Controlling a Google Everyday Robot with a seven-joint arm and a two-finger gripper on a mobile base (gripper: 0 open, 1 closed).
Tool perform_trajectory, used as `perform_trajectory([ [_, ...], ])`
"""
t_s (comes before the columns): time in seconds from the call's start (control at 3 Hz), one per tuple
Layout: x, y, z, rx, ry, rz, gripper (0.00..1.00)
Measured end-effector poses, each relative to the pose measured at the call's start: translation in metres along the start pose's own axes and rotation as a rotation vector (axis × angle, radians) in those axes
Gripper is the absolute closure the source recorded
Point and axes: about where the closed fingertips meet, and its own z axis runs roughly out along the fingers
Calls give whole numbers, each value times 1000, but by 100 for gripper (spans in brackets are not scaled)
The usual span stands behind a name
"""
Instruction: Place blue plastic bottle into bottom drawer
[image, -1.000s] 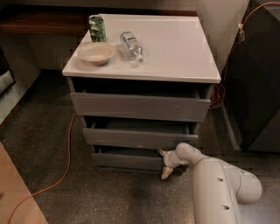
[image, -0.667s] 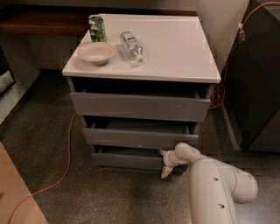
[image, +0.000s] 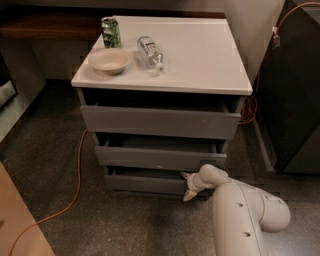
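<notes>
The blue plastic bottle (image: 150, 51) lies on its side on the white cabinet top (image: 200, 55), cap toward the front, next to a bowl. The bottom drawer (image: 142, 182) is the lowest and narrowest grey drawer and stands slightly pulled out. My gripper (image: 186, 186) is at the right end of that drawer's front, near the floor. Its fingers are spread, one at the top edge of the front and one below it. The gripper holds nothing and is far below the bottle.
A beige bowl (image: 110, 61) and a green patterned can (image: 111, 32) stand left of the bottle. The two upper drawers are slightly open. An orange cable (image: 77, 185) runs on the floor at the left. A dark cabinet (image: 295, 100) stands at the right.
</notes>
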Motion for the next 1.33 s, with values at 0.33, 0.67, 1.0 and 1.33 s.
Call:
perform_trajectory([
  [0.33, 2, 4, -3, 5, 1, 17, 41],
  [0.67, -3, 20, -12, 3, -5, 29, 72],
  [1.0, -5, 44, -22, -10, -4, 40, 100],
  [1.33, -7, 73, -28, -26, -8, 54, 100],
])
